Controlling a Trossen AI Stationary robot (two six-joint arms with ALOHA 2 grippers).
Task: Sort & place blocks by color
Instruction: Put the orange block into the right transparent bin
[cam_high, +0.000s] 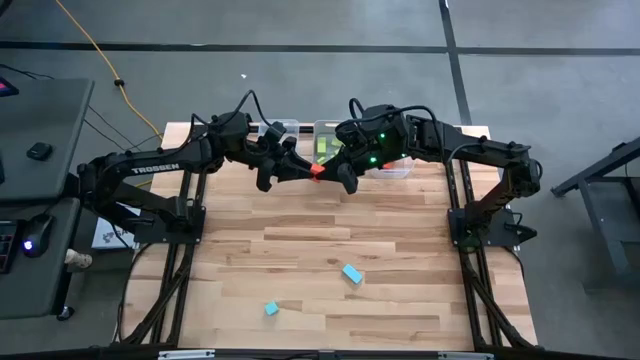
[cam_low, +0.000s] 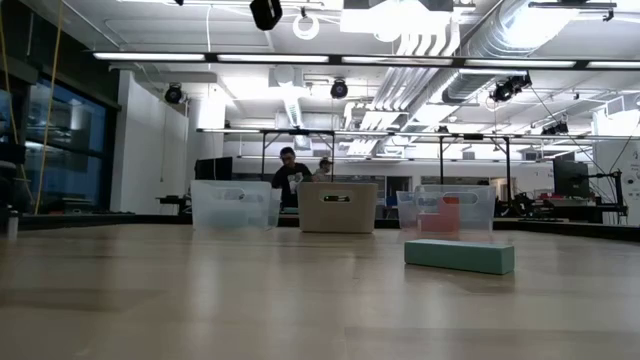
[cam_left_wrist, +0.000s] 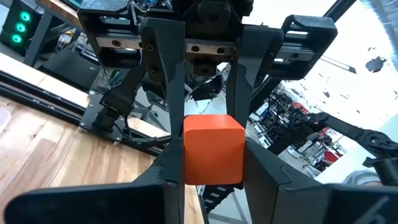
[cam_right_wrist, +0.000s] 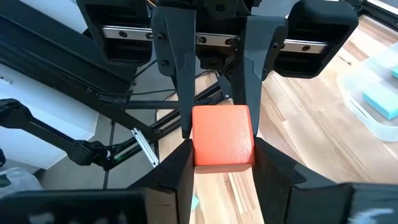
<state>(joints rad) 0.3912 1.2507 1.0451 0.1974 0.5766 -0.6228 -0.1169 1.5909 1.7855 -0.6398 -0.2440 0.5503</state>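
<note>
A red-orange cube (cam_high: 317, 171) hangs in the air over the table's far middle, between both grippers. My left gripper (cam_high: 300, 168) comes at it from the table's left and my right gripper (cam_high: 335, 172) from the right, each shut on it. Both wrist views show the cube (cam_left_wrist: 213, 149) (cam_right_wrist: 222, 137) flanked by two pairs of dark fingers. Two light blue blocks (cam_high: 351, 273) (cam_high: 271, 309) lie flat on the near half of the table. In the low view one shows as a teal bar (cam_low: 459, 256). That view shows neither gripper. My left gripper pinches the cube's near half (cam_left_wrist: 211, 174) between its two fingers, which reach level from the table's left. The cube is lifted clear of the table. My right gripper pinches the cube's opposite half (cam_right_wrist: 224, 158) between its two fingers, slanting down from the table's right, tip to tip with the left gripper.
Two clear bins and a tan one stand along the far edge (cam_high: 279, 128) (cam_high: 330, 135) (cam_high: 400, 165). The middle one holds green blocks, and one bin (cam_low: 455, 212) holds red ones. A bin with a light blue block (cam_right_wrist: 380, 102) shows in the right wrist view. A person (cam_low: 290, 170) sits beyond the table.
</note>
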